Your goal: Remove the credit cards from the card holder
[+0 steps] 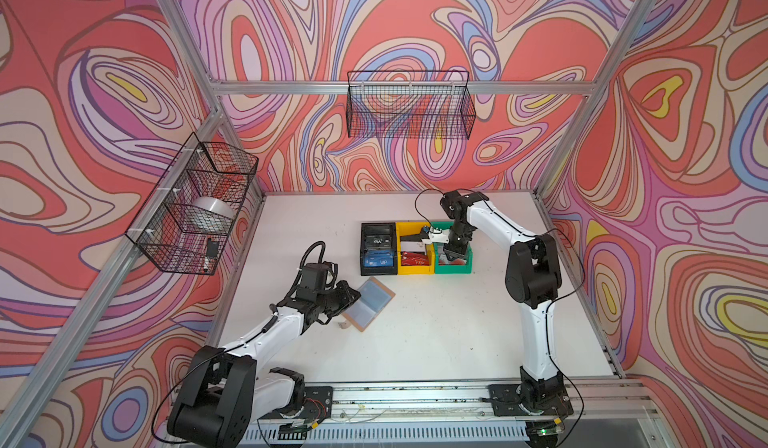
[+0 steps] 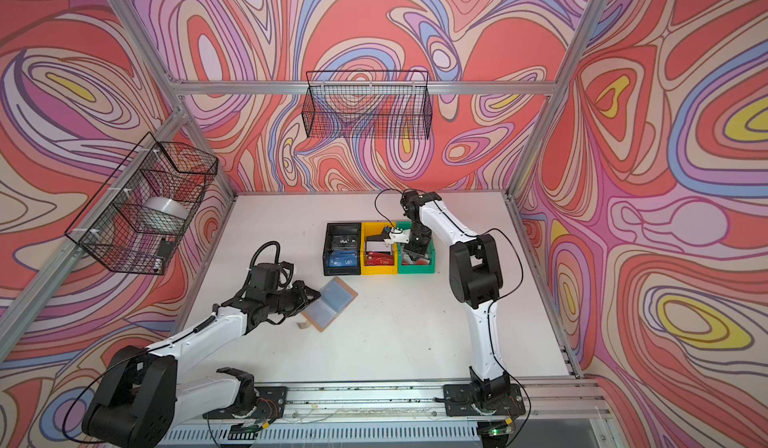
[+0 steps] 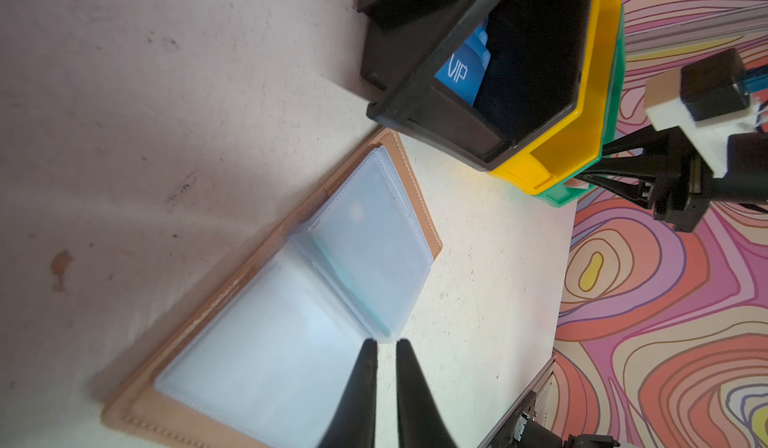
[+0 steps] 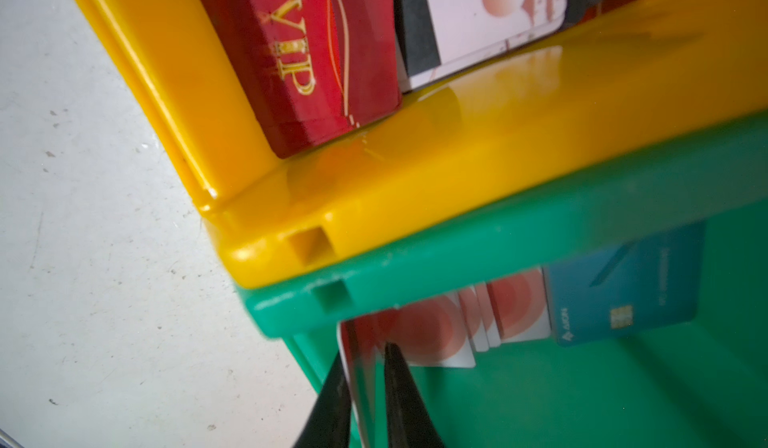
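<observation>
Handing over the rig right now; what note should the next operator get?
Left gripper: nearly closed at the edge of a clear sleeve in the open tan leather-like card holder; grip unclear.
Right gripper: in the green plastic bin, thin pale red-circle card between its jaws; grip unclear.
Done: more cards lie in that bin.
Left: release this card, check remaining sleeves.

arm links (image 1: 536,333) white; joints (image 1: 532,271) black; cables (image 1: 305,254) black; tool fingers (image 3: 357,392) black, tapered
</observation>
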You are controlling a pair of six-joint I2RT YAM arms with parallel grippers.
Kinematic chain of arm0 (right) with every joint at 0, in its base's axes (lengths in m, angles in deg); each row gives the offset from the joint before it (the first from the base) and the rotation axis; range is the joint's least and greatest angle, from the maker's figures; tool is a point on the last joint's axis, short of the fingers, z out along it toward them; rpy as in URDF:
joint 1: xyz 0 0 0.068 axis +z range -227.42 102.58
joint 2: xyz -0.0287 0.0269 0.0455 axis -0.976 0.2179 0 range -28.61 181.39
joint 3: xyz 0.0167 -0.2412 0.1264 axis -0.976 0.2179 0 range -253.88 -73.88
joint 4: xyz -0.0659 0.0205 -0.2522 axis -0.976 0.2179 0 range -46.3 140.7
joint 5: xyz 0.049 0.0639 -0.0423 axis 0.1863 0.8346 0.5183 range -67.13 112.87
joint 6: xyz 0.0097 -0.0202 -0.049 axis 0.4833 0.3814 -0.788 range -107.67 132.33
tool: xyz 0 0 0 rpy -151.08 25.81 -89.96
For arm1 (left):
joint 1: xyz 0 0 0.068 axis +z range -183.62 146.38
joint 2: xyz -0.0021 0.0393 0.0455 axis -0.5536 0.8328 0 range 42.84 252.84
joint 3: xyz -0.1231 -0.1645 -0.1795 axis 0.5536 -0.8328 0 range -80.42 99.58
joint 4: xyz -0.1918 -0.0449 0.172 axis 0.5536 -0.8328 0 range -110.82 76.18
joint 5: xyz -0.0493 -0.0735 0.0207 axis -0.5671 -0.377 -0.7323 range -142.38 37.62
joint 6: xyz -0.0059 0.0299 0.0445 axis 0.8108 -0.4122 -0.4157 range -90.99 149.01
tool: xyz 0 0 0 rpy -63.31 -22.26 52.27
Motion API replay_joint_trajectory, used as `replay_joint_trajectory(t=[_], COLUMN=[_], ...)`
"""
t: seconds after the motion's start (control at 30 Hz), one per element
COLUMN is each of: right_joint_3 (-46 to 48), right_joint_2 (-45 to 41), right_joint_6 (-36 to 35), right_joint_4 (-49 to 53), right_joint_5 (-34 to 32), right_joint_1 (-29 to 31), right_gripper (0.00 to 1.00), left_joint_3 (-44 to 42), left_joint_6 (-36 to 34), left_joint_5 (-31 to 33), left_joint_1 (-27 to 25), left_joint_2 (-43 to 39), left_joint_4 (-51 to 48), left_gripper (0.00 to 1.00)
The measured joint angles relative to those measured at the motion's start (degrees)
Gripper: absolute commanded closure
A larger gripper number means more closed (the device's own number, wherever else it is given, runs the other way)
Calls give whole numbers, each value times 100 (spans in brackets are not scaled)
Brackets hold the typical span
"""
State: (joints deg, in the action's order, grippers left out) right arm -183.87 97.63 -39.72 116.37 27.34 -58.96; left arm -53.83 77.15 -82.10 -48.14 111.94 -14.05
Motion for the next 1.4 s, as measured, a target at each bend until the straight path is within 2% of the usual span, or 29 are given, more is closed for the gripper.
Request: replay_joint_trajectory(t=[0.2,0.4,0.57,0.67,0.77,1.0,1.2,1.4], right_joint_3=[-68,-136,-225,-225,-223,-103,46,472], right_joint_2=[17,44,149,197,221,219,-52,-1154], right_joint_6=[0,-70,-151,-192,-205,-15,299,920], right_joint_4=[-59,-52,81,162,155,-236,-673,-1263], right_joint_5=[116,442,643,745,743,450,275,201], right_joint_1=[0,0,0,-2,0,-7,-7,7], right_gripper=[76,89,92,89,79,69,69,70], left_joint_3=[0,0,0,0,0,0,0,103], left_joint_6=[-13,-15,-15,-15,-15,-24,-61,-105], left_joint_5=[0,2,2,2,2,20,223,627], left_joint_1=[2,35,37,39,39,59,66,66], left_joint_2=[11,20,48,48,48,48,-129,-651], left_joint_4=[-2,-2,-2,-2,-2,-24,-455,-1373], left_gripper=[86,86,86,86,86,86,87,89])
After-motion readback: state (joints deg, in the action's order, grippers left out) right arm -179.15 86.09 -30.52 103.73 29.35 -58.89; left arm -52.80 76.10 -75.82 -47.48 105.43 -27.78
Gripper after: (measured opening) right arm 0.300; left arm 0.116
